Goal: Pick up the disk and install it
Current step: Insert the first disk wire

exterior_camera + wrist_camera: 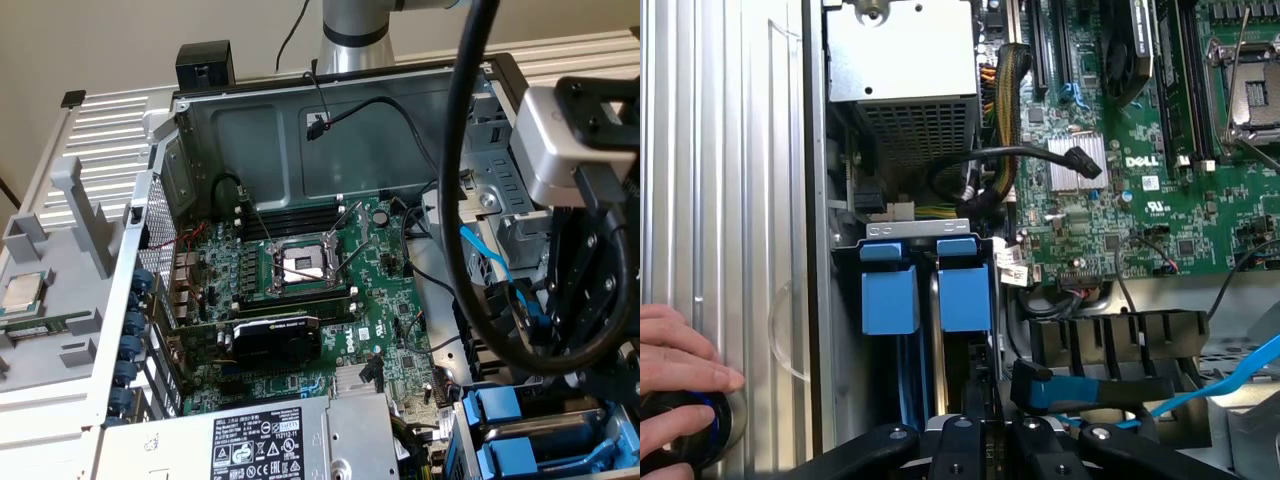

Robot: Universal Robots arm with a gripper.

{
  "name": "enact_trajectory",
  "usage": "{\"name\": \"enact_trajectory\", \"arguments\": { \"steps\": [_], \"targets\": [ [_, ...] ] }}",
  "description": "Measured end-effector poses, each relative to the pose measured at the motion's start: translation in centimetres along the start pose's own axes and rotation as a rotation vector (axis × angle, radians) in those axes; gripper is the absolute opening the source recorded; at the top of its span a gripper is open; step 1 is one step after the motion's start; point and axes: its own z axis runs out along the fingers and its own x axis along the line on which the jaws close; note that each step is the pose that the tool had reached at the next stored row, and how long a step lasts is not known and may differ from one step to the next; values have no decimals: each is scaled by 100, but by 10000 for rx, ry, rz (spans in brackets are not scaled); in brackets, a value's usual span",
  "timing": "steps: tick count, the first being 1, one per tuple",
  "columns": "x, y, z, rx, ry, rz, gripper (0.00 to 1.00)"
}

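The disk point(965, 285) stands on edge in the drive cage point(915, 232), with its bright blue plastic carrier showing and its metal body partly hidden. In the exterior view the disk point(492, 405) lies at about 4 o'clock from the motherboard point(300, 290), beside a second blue carrier point(512, 458).

— How's the light?
— Soft and even on my feed. The motherboard point(1140, 200) beyond the pincer point(985, 445) reads bright; the drive bay point(915, 229) under it is shadowed; the counter point(730, 150) beside it glares faintly.
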Motion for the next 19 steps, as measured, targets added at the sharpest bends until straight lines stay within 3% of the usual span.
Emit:
{"name": "enact_trajectory", "arguments": {
  "steps": [19],
  "targets": [
    [1,1,18,1,-2,0,17]
  ]
}}
